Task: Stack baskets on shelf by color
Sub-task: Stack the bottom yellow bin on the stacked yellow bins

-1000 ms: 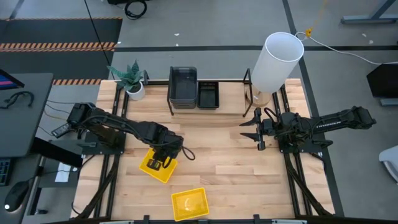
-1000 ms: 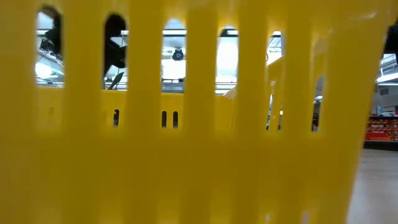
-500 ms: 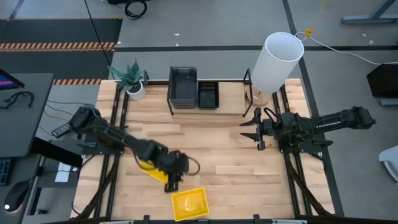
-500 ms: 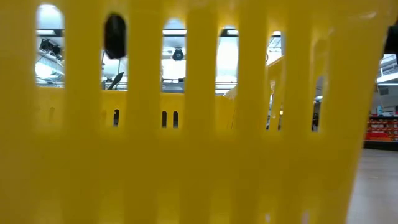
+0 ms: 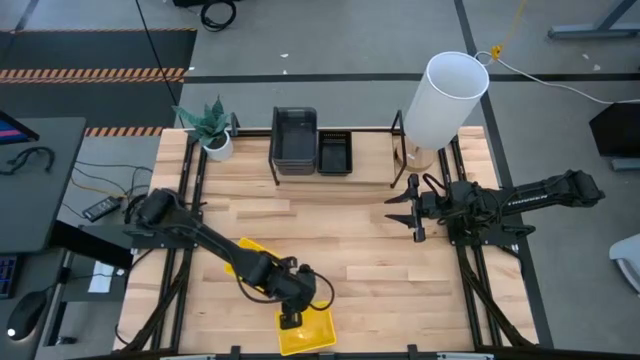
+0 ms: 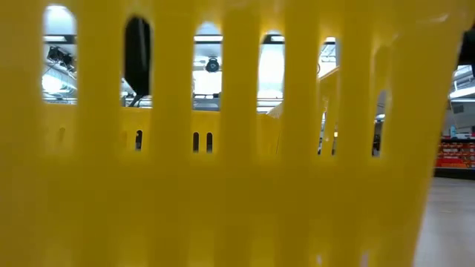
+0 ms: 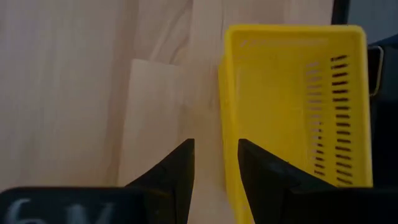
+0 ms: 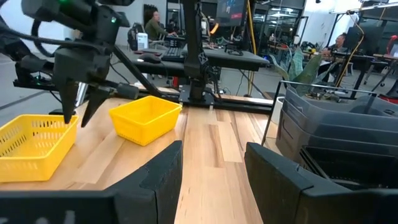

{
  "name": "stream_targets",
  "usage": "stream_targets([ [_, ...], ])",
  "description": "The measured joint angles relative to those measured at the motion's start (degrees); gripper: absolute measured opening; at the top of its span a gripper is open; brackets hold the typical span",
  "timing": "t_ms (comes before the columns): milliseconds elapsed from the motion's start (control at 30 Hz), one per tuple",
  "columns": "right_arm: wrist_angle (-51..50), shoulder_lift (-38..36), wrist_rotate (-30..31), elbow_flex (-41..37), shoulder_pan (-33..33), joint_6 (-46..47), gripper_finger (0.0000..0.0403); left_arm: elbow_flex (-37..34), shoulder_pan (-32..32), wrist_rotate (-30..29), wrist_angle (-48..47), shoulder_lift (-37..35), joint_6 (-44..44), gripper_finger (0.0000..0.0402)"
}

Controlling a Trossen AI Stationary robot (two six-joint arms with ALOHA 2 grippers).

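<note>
Yellow plastic fills the low view: a slotted basket wall sits right against that camera. From above we find this yellow basket (image 5: 305,329) at the desk's (image 5: 350,250) near edge, with the left claw (image 5: 290,320) poised over its left rim. A second yellow basket (image 5: 248,262) lies just behind, partly under the left arm. In the left wrist view the fingers are spread, one over bare wood and one over the basket's inside, straddling the wall; nothing is pinched yet.

The shelf (image 5: 335,150) stands along the far edge and already carries a dark grey basket stack (image 5: 294,135) with a black basket (image 5: 335,152) beside it. No yellow one is there.

The right claw (image 5: 412,210) waits, spread, near the shelf's right end beside the white cylinder (image 5: 443,100).

Risks, as we judge them:
- The wall is thin and slotted; closing off-centre could tip the basket or let it slip on the lift.
- The basket sits at the desk edge, so a downward nudge might push it off.
- Carrying back, the arm could clip the second yellow basket.
</note>
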Motion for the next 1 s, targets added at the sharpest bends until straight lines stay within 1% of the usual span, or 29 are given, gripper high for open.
stream_targets([
  [167,-0.1,0.0,0.0,0.0,0.0,-0.1,0.018,1.7,0.0,2.0,0.2,2.4,0.0,0.0131],
  [567,0.0,0.0,0.0,0.0,0.0,0.0,0.018,1.1,-1.5,2.0,2.9,4.1,-0.5,0.0131],
  [800,0.0,0.0,0.0,-0.1,0.0,0.0,0.018,1.0,-1.9,3.7,1.2,6.9,0.0,0.0128],
  [900,-0.1,0.0,0.0,-0.1,0.0,0.0,0.018,1.0,-1.9,3.8,1.1,7.0,0.1,0.0114],
  [1000,-0.1,0.0,0.0,-0.1,0.0,0.0,0.018,1.0,-1.9,3.9,1.1,7.0,0.2,0.0083],
])
